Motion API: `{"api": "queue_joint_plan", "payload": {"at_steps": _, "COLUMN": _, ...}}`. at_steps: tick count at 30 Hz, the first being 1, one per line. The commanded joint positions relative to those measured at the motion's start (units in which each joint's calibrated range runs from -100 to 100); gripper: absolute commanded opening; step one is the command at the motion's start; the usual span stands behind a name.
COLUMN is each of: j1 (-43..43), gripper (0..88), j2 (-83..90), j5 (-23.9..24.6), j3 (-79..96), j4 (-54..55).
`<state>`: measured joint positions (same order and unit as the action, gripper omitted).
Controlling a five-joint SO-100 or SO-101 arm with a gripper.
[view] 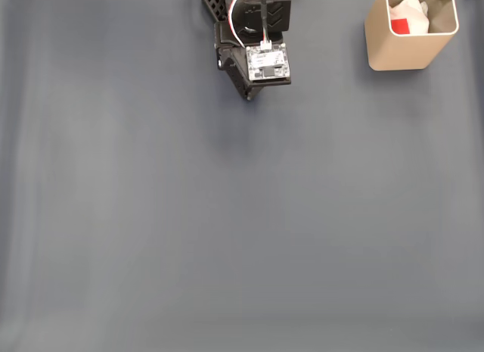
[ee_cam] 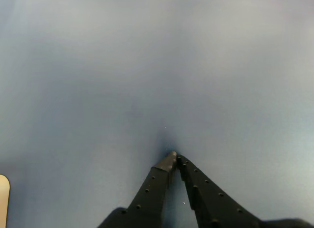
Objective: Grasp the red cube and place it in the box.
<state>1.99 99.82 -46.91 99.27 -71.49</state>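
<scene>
Fixed view: the box [view: 412, 34] sits at upper right of frame, upright on the grey table [view: 242, 216], mouth open twd the camera. The red cube [view: 401, 25] lies inside it, at the left of the opening, next to some crumpled white stuff [view: 414, 7] that also sits in there. So the cube is already in the container; the task looks done, judging by how things lie.

The arm [view: 253, 34] is folded up at top centre of frame, well apart from the box, w/ a white board on its upper side. Looks like a parked/rest pose, prob so it's out of the way.

Wrist view: the gripper [ee_cam: 173, 157] comes in from the bottom edge, its two black fingers meeting at the tips, i.e. closed w/ nothing between them. Tips hang just over bare table. A beige sliver shows at the lower left edge; can't tell what it is.
</scene>
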Motion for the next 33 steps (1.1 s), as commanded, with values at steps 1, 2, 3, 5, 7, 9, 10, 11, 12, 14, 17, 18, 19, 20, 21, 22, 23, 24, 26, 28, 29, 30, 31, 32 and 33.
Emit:
{"api": "queue_joint_plan", "payload": {"at_steps": 1, "j1": 0.2, "gripper": 0.2, "j2": 0.1, "j5": 0.7, "j3": 0.5, "j4": -2.2}}
{"api": "queue_joint_plan", "payload": {"at_steps": 2, "j1": 0.2, "gripper": 0.2, "j2": 0.1, "j5": 0.7, "j3": 0.5, "j4": -3.1}}
{"api": "queue_joint_plan", "payload": {"at_steps": 3, "j1": 0.1, "gripper": 0.2, "j2": 0.1, "j5": 0.8, "j3": 0.5, "j4": -4.0}}
{"api": "queue_joint_plan", "payload": {"at_steps": 5, "j1": 0.1, "gripper": 0.3, "j2": 0.1, "j5": 1.1, "j3": 0.5, "j4": -4.4}}
{"api": "queue_joint_plan", "payload": {"at_steps": 7, "j1": 0.1, "gripper": 0.6, "j2": 0.1, "j5": 1.1, "j3": 0.5, "j4": -4.4}}
{"api": "queue_joint_plan", "payload": {"at_steps": 9, "j1": 0.1, "gripper": 0.8, "j2": 0.1, "j5": 0.4, "j3": 0.5, "j4": -4.5}}
{"api": "queue_joint_plan", "payload": {"at_steps": 10, "j1": 0.1, "gripper": 0.8, "j2": 0.1, "j5": 0.2, "j3": 0.5, "j4": -4.5}}
{"api": "queue_joint_plan", "payload": {"at_steps": 11, "j1": 0.1, "gripper": 0.8, "j2": 0.1, "j5": 0.2, "j3": 0.5, "j4": -4.5}}
{"api": "queue_joint_plan", "payload": {"at_steps": 12, "j1": 0.1, "gripper": 0.8, "j2": 0.1, "j5": 0.2, "j3": 0.5, "j4": -4.5}}
{"api": "queue_joint_plan", "payload": {"at_steps": 14, "j1": 0.1, "gripper": 0.8, "j2": 0.1, "j5": 0.2, "j3": 0.5, "j4": -4.5}}
{"api": "queue_joint_plan", "payload": {"at_steps": 17, "j1": 0.1, "gripper": 0.8, "j2": 0.1, "j5": 0.2, "j3": 0.5, "j4": -4.5}}
{"api": "queue_joint_plan", "payload": {"at_steps": 18, "j1": 0.1, "gripper": 0.8, "j2": 0.1, "j5": 0.2, "j3": 0.5, "j4": -4.5}}
{"api": "queue_joint_plan", "payload": {"at_steps": 19, "j1": 0.1, "gripper": 0.8, "j2": 0.1, "j5": 0.2, "j3": 0.5, "j4": -4.5}}
{"api": "queue_joint_plan", "payload": {"at_steps": 20, "j1": 0.1, "gripper": 0.8, "j2": 0.1, "j5": 0.2, "j3": 0.5, "j4": -4.5}}
{"api": "queue_joint_plan", "payload": {"at_steps": 21, "j1": 0.1, "gripper": 0.8, "j2": 0.1, "j5": 0.2, "j3": 0.5, "j4": -4.5}}
{"api": "queue_joint_plan", "payload": {"at_steps": 22, "j1": 0.1, "gripper": 0.8, "j2": 0.1, "j5": 0.2, "j3": 0.5, "j4": -4.5}}
{"api": "queue_joint_plan", "payload": {"at_steps": 23, "j1": 0.1, "gripper": 0.8, "j2": 0.1, "j5": 0.2, "j3": 0.5, "j4": -4.5}}
{"api": "queue_joint_plan", "payload": {"at_steps": 24, "j1": 0.1, "gripper": 0.8, "j2": 0.1, "j5": 0.2, "j3": 0.5, "j4": -4.5}}
{"api": "queue_joint_plan", "payload": {"at_steps": 26, "j1": 0.1, "gripper": 0.8, "j2": 0.1, "j5": 0.2, "j3": 0.5, "j4": -4.5}}
{"api": "queue_joint_plan", "payload": {"at_steps": 28, "j1": 0.1, "gripper": 0.8, "j2": 0.1, "j5": 0.2, "j3": 0.5, "j4": -4.5}}
{"api": "queue_joint_plan", "payload": {"at_steps": 29, "j1": 0.1, "gripper": 0.8, "j2": 0.1, "j5": 0.2, "j3": 0.5, "j4": -4.5}}
{"api": "queue_joint_plan", "payload": {"at_steps": 30, "j1": 0.1, "gripper": 0.8, "j2": 0.1, "j5": 0.2, "j3": 0.5, "j4": -4.5}}
{"api": "queue_joint_plan", "payload": {"at_steps": 31, "j1": 0.1, "gripper": 0.8, "j2": 0.1, "j5": 0.2, "j3": 0.5, "j4": -4.5}}
{"api": "queue_joint_plan", "payload": {"at_steps": 32, "j1": 0.1, "gripper": 0.8, "j2": 0.1, "j5": 0.2, "j3": 0.5, "j4": -4.5}}
{"api": "queue_joint_plan", "payload": {"at_steps": 33, "j1": 0.1, "gripper": 0.8, "j2": 0.1, "j5": 0.2, "j3": 0.5, "j4": -4.5}}
